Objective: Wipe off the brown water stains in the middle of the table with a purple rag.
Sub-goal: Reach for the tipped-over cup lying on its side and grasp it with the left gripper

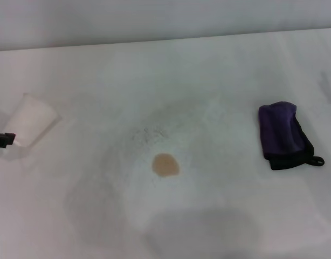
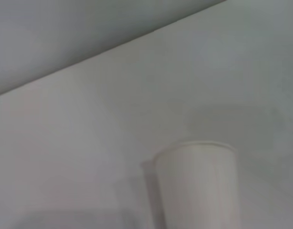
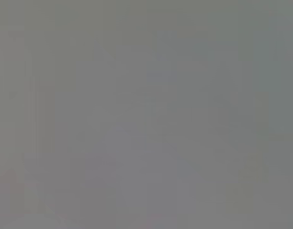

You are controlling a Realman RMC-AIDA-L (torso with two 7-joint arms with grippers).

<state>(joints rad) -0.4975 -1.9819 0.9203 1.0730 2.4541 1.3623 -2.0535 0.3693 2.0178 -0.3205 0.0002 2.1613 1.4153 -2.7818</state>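
Left pincer [image 1: 5, 139] sits at my counter's [image 1: 219, 70] left edge beside a paper cup [image 1: 30, 120], jaws unreadable, while the purple rag [image 1: 284, 135], soft and light, lies right of the brown stain [image 1: 165, 165]; I'd pinch its thick fold.

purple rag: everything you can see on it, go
The purple rag is a thick, soft-looking dark purple cloth, folded into a bundle, with black edging along its near side and a small black loop at its near right corner. It lies flat on the white table, on the robot's right, well apart from the brown stain at the middle. No gripper touches it, and only the head view shows it.
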